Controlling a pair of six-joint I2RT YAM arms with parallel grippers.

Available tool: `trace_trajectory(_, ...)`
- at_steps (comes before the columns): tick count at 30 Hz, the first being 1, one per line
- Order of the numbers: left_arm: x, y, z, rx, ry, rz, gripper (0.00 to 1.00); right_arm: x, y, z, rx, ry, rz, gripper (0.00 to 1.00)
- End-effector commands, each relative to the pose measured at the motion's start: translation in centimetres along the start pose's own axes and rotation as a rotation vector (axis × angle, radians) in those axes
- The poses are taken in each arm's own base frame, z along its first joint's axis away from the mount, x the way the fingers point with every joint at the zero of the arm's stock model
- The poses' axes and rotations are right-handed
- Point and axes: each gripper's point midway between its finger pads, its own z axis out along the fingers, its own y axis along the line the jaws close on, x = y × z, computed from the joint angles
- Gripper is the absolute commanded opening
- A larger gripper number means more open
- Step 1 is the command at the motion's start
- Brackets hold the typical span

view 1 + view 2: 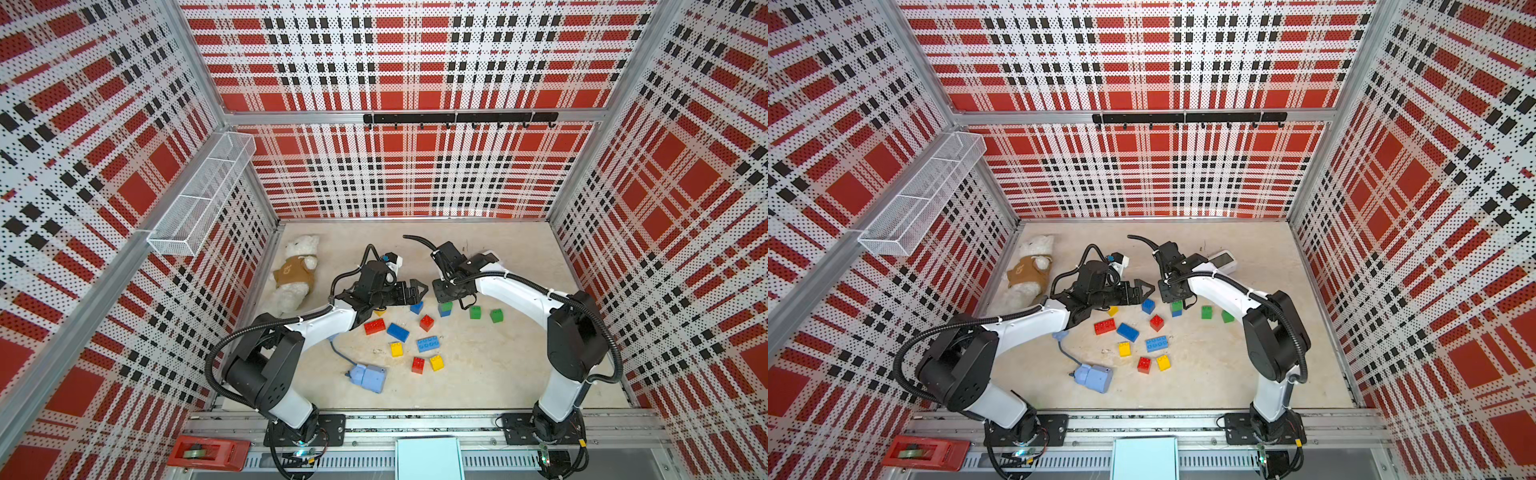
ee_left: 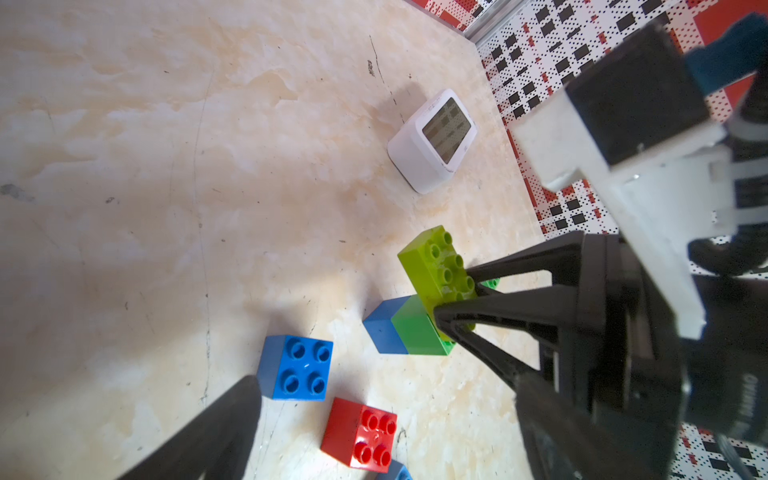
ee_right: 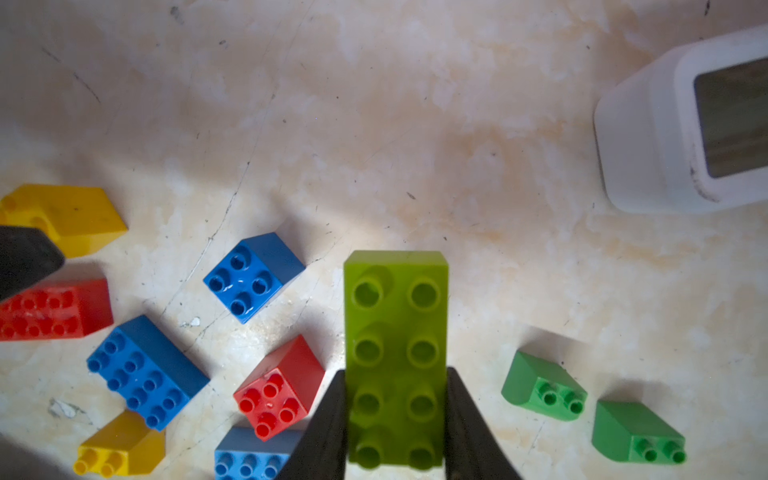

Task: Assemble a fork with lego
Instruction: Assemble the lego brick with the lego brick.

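My right gripper (image 3: 397, 374) is shut on a lime oblong lego brick (image 3: 397, 316), gripped by its long sides. In the left wrist view the lime brick (image 2: 434, 266) sits tilted right over a green brick (image 2: 417, 334) joined to a blue one (image 2: 380, 328); whether they touch I cannot tell. In a top view this pair (image 1: 444, 308) lies under the right gripper (image 1: 446, 296). My left gripper (image 1: 419, 291) stands open beside it, over a blue square brick (image 2: 296, 368) and a red square brick (image 2: 359, 432). Several loose bricks lie nearer the front, among them a red oblong (image 1: 374, 326) and a light-blue oblong (image 1: 428, 344).
Two green bricks (image 1: 475, 312) lie to the right. A teddy bear (image 1: 295, 270) lies at the far left, and a pale-blue box with a cord (image 1: 368, 377) is near the front. A white clock (image 1: 1223, 261) stands behind the right gripper. A wire basket (image 1: 203, 195) hangs on the left wall.
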Motion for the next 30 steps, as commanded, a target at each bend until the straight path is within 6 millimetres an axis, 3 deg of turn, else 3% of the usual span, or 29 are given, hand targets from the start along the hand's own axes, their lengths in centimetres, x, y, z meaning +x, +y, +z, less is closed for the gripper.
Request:
trace_trajectory(1,-0.5,-1.2,-0.8,0.029,-0.028,0.017,0.98,4.2,-0.2,1.8,-0.016,0.184,-0.139,0.0)
trace_trajectory(7,-0.4,-1.1,-1.0,0.026,-0.032,0.022,0.98,3.0,-1.2,1.1,-0.015,0.152,-0.14,0.0)
trace_trajectory(19,-0.5,-1.4,-0.7,0.04,-0.028,0.029,0.98,0.2,-0.5,-0.8,-0.042,0.06,-0.042,0.0)
trace_trajectory(30,-0.7,-2.1,-0.6,0.062,-0.027,0.045,0.98,-1.4,-0.4,-0.9,-0.035,0.014,-0.045,0.0)
